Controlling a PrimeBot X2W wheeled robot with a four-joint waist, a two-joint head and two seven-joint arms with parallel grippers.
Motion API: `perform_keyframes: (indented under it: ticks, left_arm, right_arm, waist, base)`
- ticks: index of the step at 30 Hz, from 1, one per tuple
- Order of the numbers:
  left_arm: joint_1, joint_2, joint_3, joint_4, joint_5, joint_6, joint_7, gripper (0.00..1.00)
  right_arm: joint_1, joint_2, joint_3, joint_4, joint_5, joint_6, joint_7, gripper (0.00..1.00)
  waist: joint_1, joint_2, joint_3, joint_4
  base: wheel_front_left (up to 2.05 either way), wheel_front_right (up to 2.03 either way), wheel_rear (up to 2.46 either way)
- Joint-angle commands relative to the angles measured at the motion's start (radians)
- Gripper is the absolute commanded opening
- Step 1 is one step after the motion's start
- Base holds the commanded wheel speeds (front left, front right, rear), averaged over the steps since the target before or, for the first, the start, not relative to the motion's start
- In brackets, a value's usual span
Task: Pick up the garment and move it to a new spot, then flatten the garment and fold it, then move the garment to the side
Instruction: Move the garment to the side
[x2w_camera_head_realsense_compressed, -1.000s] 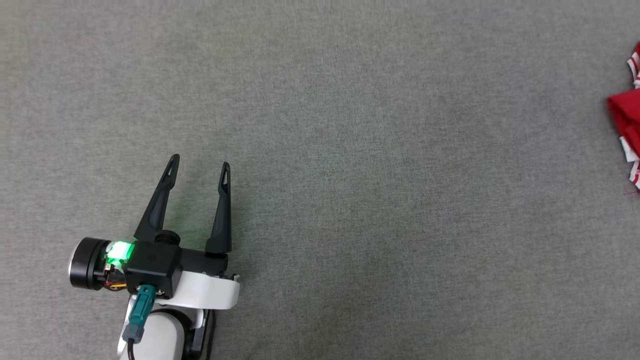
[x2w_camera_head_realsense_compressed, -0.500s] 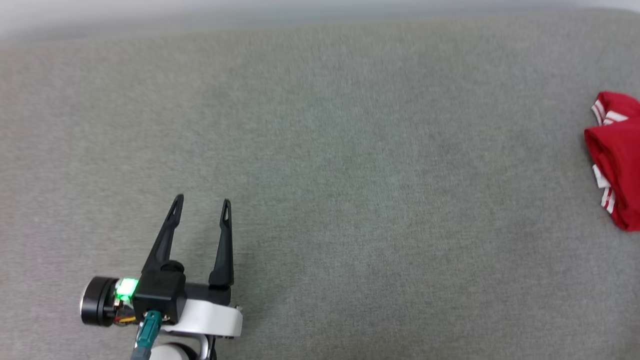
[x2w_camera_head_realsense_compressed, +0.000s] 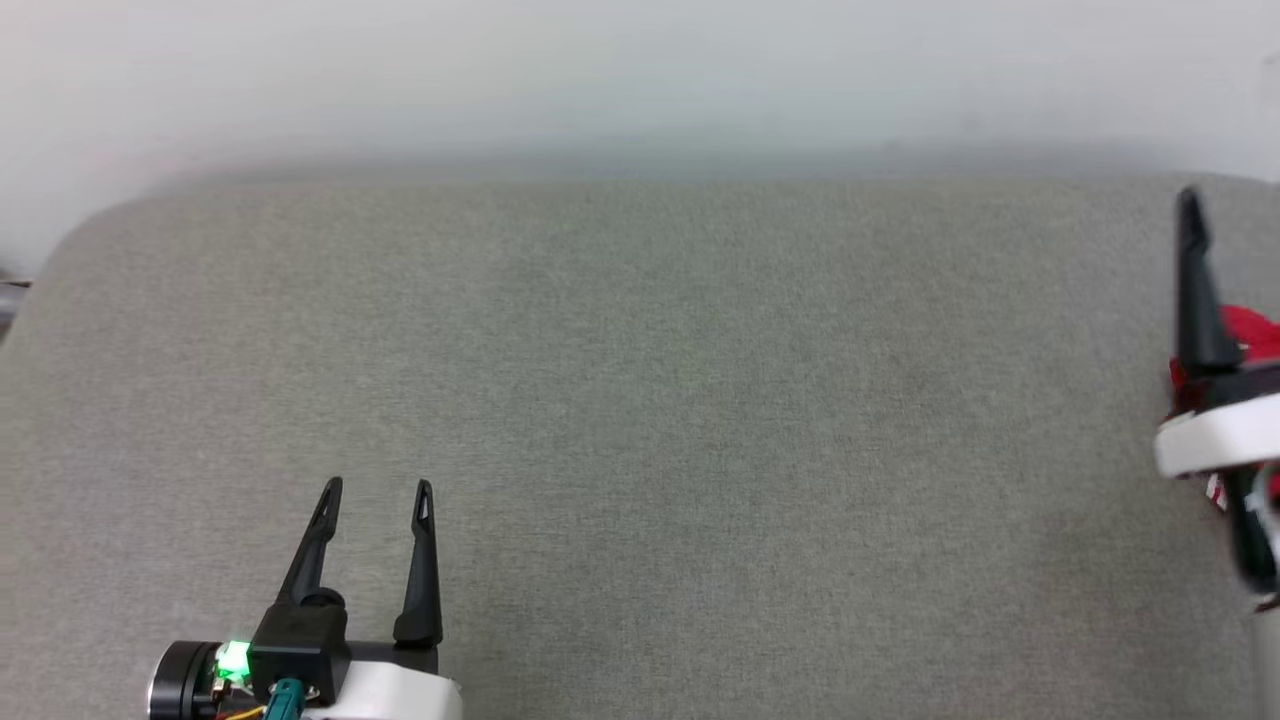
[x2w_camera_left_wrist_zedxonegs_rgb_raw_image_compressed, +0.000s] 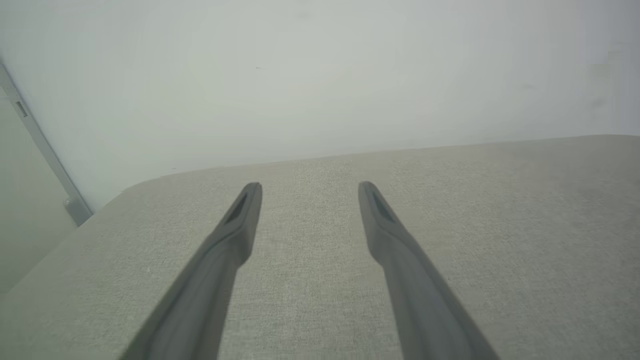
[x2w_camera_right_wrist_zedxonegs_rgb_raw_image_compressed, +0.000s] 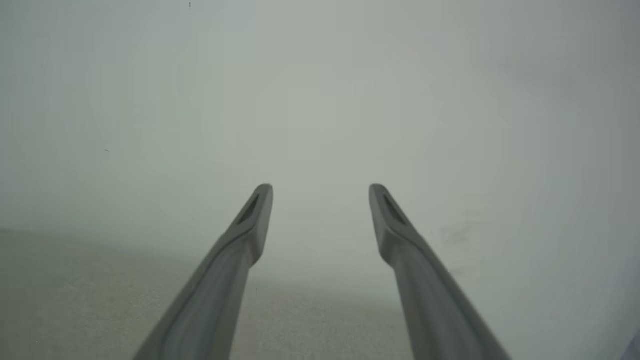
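My right pincer (x2w_camera_right_wrist_zedxonegs_rgb_raw_image_compressed: 320, 188) is spread wide with nothing between its two dark fingers. It aims at a pale wall (x2w_camera_right_wrist_zedxonegs_rgb_raw_image_compressed: 320, 75), and the grey fabric surface (x2w_camera_head_realsense_compressed: 700, 400) lies low beneath it. My left pincer (x2w_camera_head_realsense_compressed: 378, 487) is also wide apart and empty. It hovers over bare fabric, well apart from the right one.

The garment (x2w_camera_head_realsense_compressed: 1258, 336), a red shirt, lies below my right pincer, back near its wrist rather than out at its tips. One finger (x2w_camera_head_realsense_compressed: 1196, 290) and the white cuff cover part of it, and the rest runs past the border of the head view. I cannot tell whether it is folded or bunched, but my wrist is well above it.

Here is what I judge could go wrong:

- **Snagging:** With cloth well below my right wrist, a drop of that arm could catch a fold on a finger or the cuff. That would drag the shirt and pull it out of shape.
- **Reaching blind:** My right wrist camera looks at the wall, not at the cloth. Any reach down from this pose would be unguided and might close on a single loose layer or miss altogether.
- **Sliding off:** The shirt seems to sit toward the right side of the surface, so a nudge outward might send it over the side.
- **No backup:** My left pincer is too far off to steady anything.
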Motion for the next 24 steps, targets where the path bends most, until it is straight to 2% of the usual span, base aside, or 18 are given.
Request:
perform_keyframes:
  ticks: [1, 10, 16, 24]
  left_arm:
    - [0.010, -0.004, 0.003, 0.001, -0.005, -0.001, -0.003, 1.00]
    - [0.045, -0.010, 0.029, 0.020, -0.010, -0.010, -0.002, 1.00]
    - [0.065, -0.016, 0.033, 0.032, -0.013, -0.020, -0.002, 1.00]
    - [0.097, -0.024, 0.038, 0.031, -0.018, -0.038, -0.002, 1.00]
  right_arm:
    - [0.026, 0.014, 0.010, -0.007, 0.004, -0.002, -0.006, 1.00]
    - [0.206, 0.130, 0.093, 0.015, 0.037, -0.002, -0.020, 1.00]
    - [0.306, 0.183, 0.080, 0.023, 0.039, -0.001, -0.029, 1.00]
    - [0.425, 0.234, 0.059, -0.032, 0.033, -0.001, -0.031, 1.00]
  waist:
    - [0.0003, -0.0001, -0.026, 0.020]
    - [0.0003, -0.0001, -0.085, 0.039]
    - [0.0003, -0.0001, -0.109, 0.039]
    - [0.0003, -0.0001, -0.138, 0.028]
  base:
    - [0.00, 0.00, 0.00]
    - [0.00, 0.00, 0.00]
    - [0.00, 0.00, 0.00]
    - [0.00, 0.00, 0.00]
